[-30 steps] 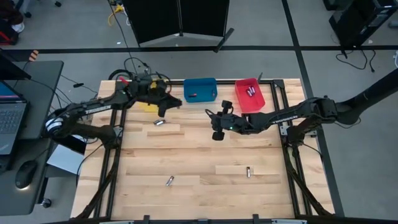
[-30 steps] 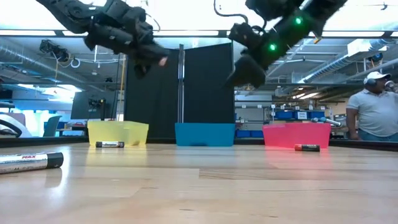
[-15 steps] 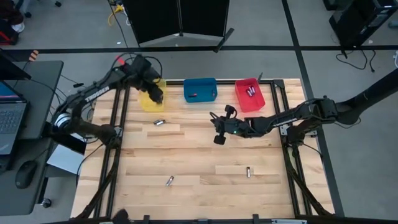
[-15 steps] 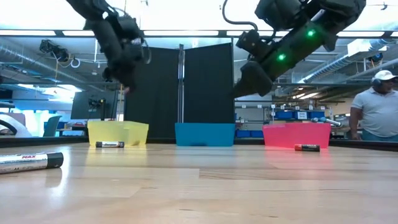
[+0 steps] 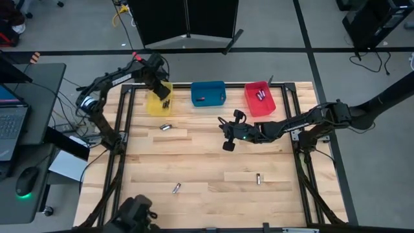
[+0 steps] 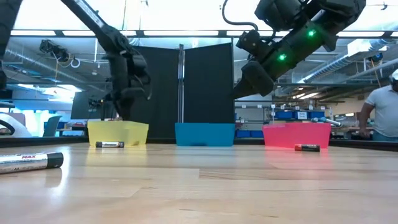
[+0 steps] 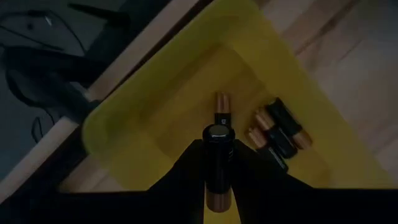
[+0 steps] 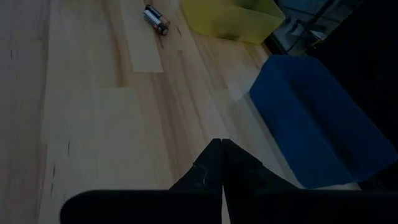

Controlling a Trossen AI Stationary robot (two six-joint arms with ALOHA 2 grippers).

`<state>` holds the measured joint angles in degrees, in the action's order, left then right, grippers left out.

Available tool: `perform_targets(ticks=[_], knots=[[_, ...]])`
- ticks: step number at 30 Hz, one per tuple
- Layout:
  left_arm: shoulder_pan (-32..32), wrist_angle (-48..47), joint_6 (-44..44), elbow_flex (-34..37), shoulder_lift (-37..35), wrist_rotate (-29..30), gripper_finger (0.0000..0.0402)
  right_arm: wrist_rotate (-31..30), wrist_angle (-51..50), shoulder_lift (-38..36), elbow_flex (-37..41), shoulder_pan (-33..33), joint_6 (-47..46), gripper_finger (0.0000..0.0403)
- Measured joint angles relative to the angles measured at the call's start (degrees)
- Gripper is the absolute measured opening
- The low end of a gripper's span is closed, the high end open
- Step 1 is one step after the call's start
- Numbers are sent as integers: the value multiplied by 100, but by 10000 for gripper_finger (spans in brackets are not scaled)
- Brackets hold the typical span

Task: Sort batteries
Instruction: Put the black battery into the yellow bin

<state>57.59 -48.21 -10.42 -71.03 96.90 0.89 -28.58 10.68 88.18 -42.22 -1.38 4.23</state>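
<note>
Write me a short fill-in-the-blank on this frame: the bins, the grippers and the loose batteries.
1. The left gripper, above the ____ bin, is shut on a battery.
2. The right gripper hangs over the table with its fingers ____.
3. The middle bin of the three is ____.
4. In the high view, ____ batteries lie loose on the table.

Missing words: yellow; shut; blue; three

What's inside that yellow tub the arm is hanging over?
The yellow bin holds several batteries: one lies alone and a few lie together. The left gripper, hovering above, holds another battery, which hides part of the floor.
</note>
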Motion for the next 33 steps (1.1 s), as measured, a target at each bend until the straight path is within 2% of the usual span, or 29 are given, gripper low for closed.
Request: perform_targets(ticks=[6, 11, 33], knots=[[60, -40, -82, -302, 793, 70, 57, 20, -1, 0, 0, 2, 19, 10], [63, 12, -97, -393, 1172, 251, 57, 20, -13, 0, -2, 2, 22, 10], [54, 205, -1, -386, 1566, 236, 57, 22, -52, 0, -4, -16, 24, 10]])
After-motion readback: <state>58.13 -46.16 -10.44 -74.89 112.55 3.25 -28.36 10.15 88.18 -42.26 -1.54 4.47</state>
